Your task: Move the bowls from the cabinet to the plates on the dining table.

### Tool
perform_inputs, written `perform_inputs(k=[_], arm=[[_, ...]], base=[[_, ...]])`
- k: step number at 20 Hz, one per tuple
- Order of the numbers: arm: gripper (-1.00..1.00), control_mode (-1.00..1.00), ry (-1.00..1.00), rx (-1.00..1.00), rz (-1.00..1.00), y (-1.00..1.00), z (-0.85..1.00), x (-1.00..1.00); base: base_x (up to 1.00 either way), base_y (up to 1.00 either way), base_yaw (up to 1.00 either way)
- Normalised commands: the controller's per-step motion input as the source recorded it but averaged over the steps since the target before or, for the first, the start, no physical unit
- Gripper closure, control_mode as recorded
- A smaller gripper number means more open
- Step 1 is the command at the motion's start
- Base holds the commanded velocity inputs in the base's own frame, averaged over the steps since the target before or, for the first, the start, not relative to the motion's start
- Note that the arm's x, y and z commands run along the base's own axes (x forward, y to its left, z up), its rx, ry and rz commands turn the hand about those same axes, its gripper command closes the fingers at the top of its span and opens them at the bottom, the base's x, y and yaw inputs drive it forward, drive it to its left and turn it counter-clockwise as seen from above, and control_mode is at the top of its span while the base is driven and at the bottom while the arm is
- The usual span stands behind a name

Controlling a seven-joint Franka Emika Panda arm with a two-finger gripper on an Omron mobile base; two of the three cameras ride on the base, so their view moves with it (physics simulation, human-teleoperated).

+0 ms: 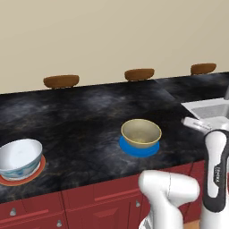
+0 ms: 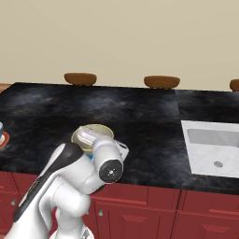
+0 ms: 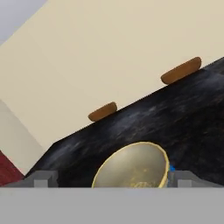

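Between the two finger tips at the bottom of the hand view sits the olive-tan bowl (image 3: pixel 135 168), its golden inside facing up, with a sliver of the blue plate (image 3: pixel 172 168) peeking out at its right side. The hand (image 3: pixel 113 179) is spread wide, one tip on either side of the bowl and neither touching it, so it holds nothing. From the left base view the same bowl (image 1: pixel 141 133) rests squarely on the blue plate (image 1: pixel 139 148), near the front edge of the black marbled tabletop (image 1: pixel 85 112). The white bowl with the blue-teal pattern (image 1: pixel 19 158) already sits on the orange-red plate (image 1: pixel 26 177), well apart to the left. Both bowls being on plates, the task looks finished, or all but. What the next move turns on is that the bowl lies directly ahead of the hand and low between its tips (a round thing, so no long axis to mind); drawing straight back and up, away from the rim, should clear it without a nudge.
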Motion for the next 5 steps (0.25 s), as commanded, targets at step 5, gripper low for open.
perform_inputs(k=[5], arm=[[-1.00,-1.00,-0.18,0.00,0.09,0.03,0.77,-0.73]], base=[[0.00,0.00,0.00]])
